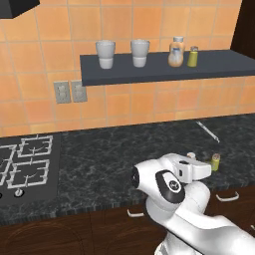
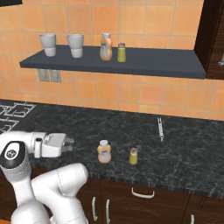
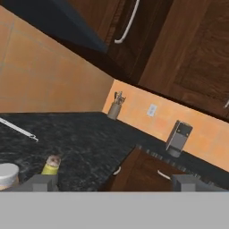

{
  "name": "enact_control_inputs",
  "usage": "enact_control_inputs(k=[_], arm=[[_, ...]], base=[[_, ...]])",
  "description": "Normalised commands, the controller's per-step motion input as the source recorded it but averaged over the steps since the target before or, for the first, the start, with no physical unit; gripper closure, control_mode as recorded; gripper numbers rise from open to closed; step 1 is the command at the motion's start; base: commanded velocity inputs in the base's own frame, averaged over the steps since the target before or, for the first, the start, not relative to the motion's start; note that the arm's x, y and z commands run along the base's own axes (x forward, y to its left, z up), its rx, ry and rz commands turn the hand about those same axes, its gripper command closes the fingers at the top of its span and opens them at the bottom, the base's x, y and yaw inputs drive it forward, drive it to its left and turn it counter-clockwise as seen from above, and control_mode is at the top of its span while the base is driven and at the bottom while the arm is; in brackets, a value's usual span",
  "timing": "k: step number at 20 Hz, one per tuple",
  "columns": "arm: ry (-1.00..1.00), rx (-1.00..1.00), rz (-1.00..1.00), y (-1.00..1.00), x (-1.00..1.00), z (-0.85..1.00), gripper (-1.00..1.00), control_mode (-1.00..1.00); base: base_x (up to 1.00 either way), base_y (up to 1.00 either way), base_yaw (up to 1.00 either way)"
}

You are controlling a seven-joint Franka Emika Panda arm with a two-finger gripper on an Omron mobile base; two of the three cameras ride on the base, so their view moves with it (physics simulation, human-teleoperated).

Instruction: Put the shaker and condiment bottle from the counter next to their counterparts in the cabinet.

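On the black counter (image 2: pixel 183 148) stand the slim orange condiment bottle (image 2: pixel 104 152) with its pale cap and, just right of it, the small yellow-green shaker (image 2: pixel 133 156). My gripper (image 2: pixel 70 144) hovers level with them, a short way to the bottle's left, open and holding nothing. In the left base view the shaker (image 1: pixel 215 162) shows beside the gripper (image 1: pixel 208 170). The hand view has the shaker (image 3: pixel 51 166) and the bottle's cap (image 3: pixel 8 174) at lower left, with the fingertips (image 3: pixel 44 181) wide apart. On the slate-grey cabinet shelf (image 2: pixel 153 63) stand the fat pale-orange bottle (image 2: pixel 105 47) and its shaker (image 2: pixel 121 52).
Two pale cups (image 2: pixel 48 43) (image 2: pixel 75 45) stand at the shelf's left end. A thin metal utensil (image 2: pixel 160 128) lies on the counter behind the shaker. The stove burners (image 1: pixel 30 159) are at the left. Wood drawers with white handles (image 2: pixel 142 192) lie below the counter edge.
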Motion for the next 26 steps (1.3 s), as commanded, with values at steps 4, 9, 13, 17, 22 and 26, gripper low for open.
enact_control_inputs(k=[4,9,13,17,22,26], arm=[[0.00,-0.05,0.00,-0.13,0.23,-0.48,-1.00,-1.00],[0.00,-0.03,0.01,-0.11,0.19,-0.32,-1.00,-1.00],[-0.08,-0.10,0.00,0.00,0.00,-0.67,-1.00,-1.00],[-0.18,-0.13,0.00,0.00,0.00,-0.51,-1.00,-1.00],[0.00,-0.03,-0.05,0.00,0.00,-0.03,-1.00,-1.00],[0.00,0.00,-0.01,-0.07,0.03,-0.01,-1.00,-1.00]], base=[[0.00,0.00,0.00],[0.00,0.00,0.00],[0.00,0.00,0.00],[0.00,0.00,0.00],[0.00,0.00,0.00],[0.00,0.00,0.00]])
